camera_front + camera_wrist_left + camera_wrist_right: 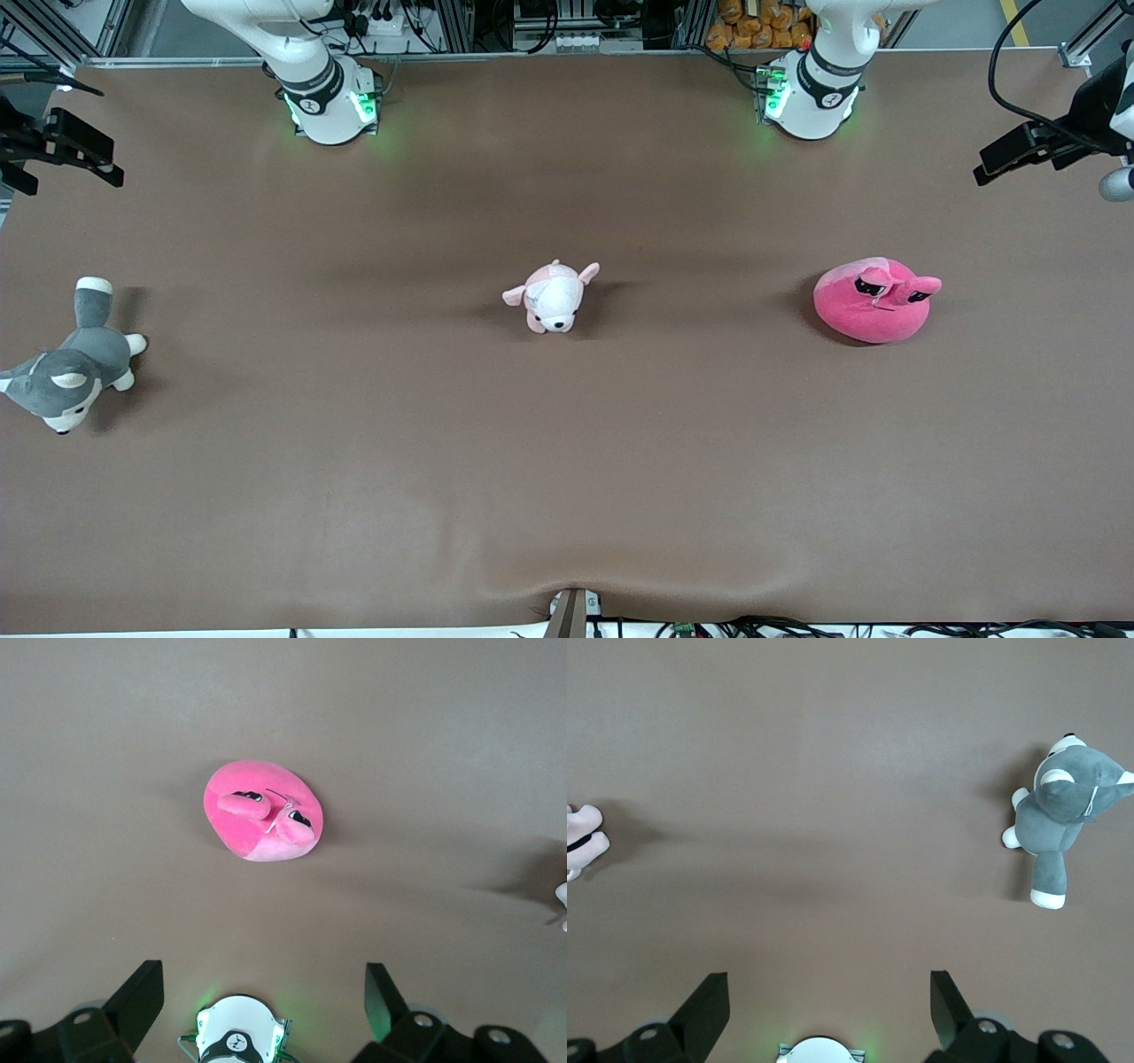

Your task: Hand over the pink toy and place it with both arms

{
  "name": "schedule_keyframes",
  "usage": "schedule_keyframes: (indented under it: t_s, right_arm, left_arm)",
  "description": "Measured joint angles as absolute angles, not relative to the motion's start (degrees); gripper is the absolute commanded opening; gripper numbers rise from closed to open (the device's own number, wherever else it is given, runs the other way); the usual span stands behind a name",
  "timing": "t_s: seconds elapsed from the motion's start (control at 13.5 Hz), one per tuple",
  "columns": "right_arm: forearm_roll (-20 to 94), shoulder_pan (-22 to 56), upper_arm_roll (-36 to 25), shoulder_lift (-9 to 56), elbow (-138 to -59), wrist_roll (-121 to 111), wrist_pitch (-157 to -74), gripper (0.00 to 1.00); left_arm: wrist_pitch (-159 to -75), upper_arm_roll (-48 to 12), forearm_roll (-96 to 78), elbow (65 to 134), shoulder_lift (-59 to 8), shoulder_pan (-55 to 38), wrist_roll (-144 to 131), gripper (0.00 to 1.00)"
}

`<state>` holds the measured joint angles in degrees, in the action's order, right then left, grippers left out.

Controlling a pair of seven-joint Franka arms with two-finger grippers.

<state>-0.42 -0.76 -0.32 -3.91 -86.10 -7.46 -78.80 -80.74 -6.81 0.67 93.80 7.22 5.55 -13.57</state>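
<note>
The hot-pink blob toy [877, 299] lies on the brown table toward the left arm's end, its two stalk eyes facing up. It also shows in the left wrist view [263, 811]. My left gripper [1019, 152] hangs high over the left arm's end of the table, open and empty; its own view [264, 979] shows the jaws wide apart. My right gripper [84, 151] hangs high over the right arm's end, open and empty, jaws wide apart in its own view [826, 988]. Neither gripper touches a toy.
A pale pink-and-white puppy plush [554, 297] lies at the table's middle, its edge in the right wrist view [580, 842]. A grey-and-white husky plush [71, 368] lies toward the right arm's end [1063, 811]. Arm bases [811, 97] [328, 102] stand farthest from the front camera.
</note>
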Motion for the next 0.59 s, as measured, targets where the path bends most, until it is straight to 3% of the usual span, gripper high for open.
schedule_keyframes:
  t_s: [0.59]
  right_arm:
    - [-0.42,-0.76,-0.32,-3.91,-86.1,-7.46,-78.8,1.0]
  left_arm:
    - [-80.74,-6.87,0.67,96.61,8.55,6.38,-16.51,1.0]
